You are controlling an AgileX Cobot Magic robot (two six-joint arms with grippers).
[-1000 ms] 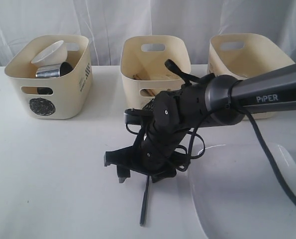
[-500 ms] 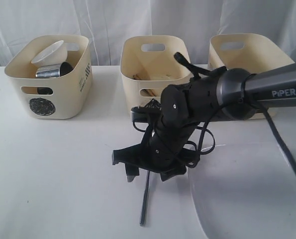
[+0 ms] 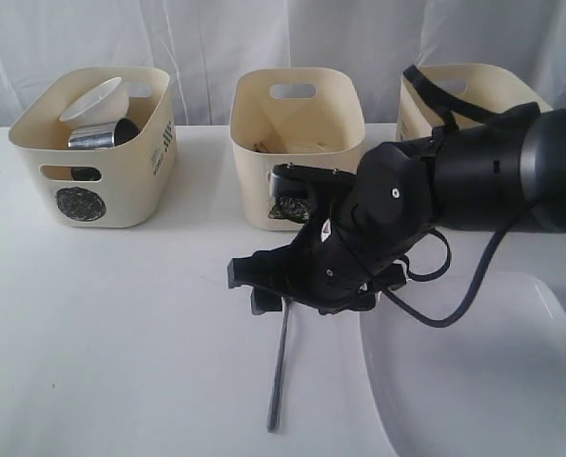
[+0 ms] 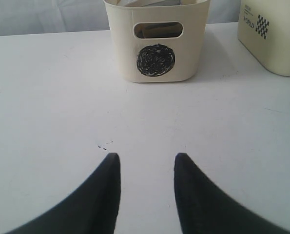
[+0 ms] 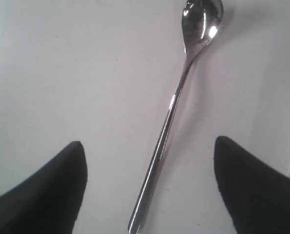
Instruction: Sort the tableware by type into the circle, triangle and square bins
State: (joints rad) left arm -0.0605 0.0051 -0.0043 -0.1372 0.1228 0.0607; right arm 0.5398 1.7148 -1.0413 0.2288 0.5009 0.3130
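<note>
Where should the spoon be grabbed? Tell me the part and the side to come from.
Take the spoon at the middle of its handle, coming straight down from above, fingers across it. It lies flat on the table, and the handle is straight and thin, unlike the rounded bowl end. The open right gripper hangs over it, a finger on each side.

You've got the steel spoon [image 5: 174,102] flat on the table, handle toward the front edge. White sq. plate [image 3: 473,381] lies flat at the front-right corner. Three cream bins along the back edge: circle bin [image 3: 92,152] left, w/ tilted white bowl [image 3: 97,98] over a steel mug [image 3: 102,136] on its side. Middle bin [image 3: 297,114] & right bin [image 3: 463,95]: marks unreadable.
</note>
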